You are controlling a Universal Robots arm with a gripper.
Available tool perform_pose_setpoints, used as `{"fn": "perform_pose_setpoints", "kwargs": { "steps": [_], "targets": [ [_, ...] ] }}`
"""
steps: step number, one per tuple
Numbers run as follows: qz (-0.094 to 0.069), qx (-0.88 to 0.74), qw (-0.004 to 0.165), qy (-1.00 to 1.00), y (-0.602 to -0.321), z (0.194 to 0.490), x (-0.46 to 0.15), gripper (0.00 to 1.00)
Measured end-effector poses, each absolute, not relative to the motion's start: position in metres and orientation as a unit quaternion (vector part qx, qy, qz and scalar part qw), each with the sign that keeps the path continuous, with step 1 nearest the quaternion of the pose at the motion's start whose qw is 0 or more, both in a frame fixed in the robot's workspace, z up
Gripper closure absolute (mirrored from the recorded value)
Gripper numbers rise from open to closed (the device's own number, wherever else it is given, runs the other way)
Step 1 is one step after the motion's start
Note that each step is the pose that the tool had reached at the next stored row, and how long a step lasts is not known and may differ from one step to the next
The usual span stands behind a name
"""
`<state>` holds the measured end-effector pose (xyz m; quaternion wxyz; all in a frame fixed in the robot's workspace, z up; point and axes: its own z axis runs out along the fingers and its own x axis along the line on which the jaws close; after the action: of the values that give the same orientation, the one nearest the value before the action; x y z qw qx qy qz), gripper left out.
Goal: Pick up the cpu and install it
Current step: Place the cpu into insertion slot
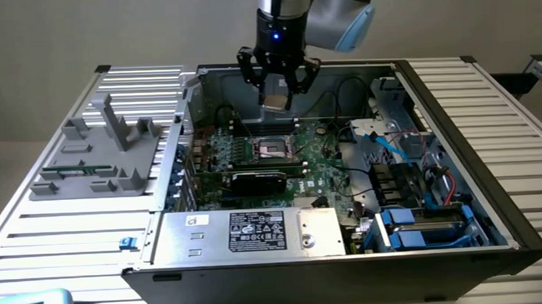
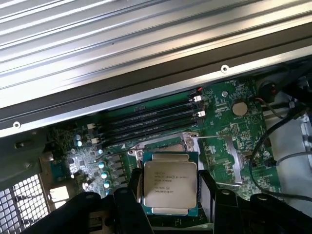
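Cpu [image 2: 169, 181]: small flat square, silvery-beige printed metal top, thin green edge; pinched between the fingers of the gripper [image 1: 277, 93].

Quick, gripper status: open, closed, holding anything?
Gripper: closed on the cpu, gripped by its edges.

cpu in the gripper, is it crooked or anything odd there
Nothing stands out: the small flat square silvery-topped cpu sits straight in the black gripper, above the silvery metal square socket frame.
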<state>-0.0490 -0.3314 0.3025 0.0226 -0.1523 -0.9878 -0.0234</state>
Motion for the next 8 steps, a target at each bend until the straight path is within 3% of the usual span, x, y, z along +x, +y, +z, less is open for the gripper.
{"fn": "perform_pose_setpoints", "kwargs": {
  "steps": [8],
  "targets": [
    [-0.025,-0.213,0.021,-0.976,-0.3314,0.3017,-0.0491,0.44]
  ]
}}
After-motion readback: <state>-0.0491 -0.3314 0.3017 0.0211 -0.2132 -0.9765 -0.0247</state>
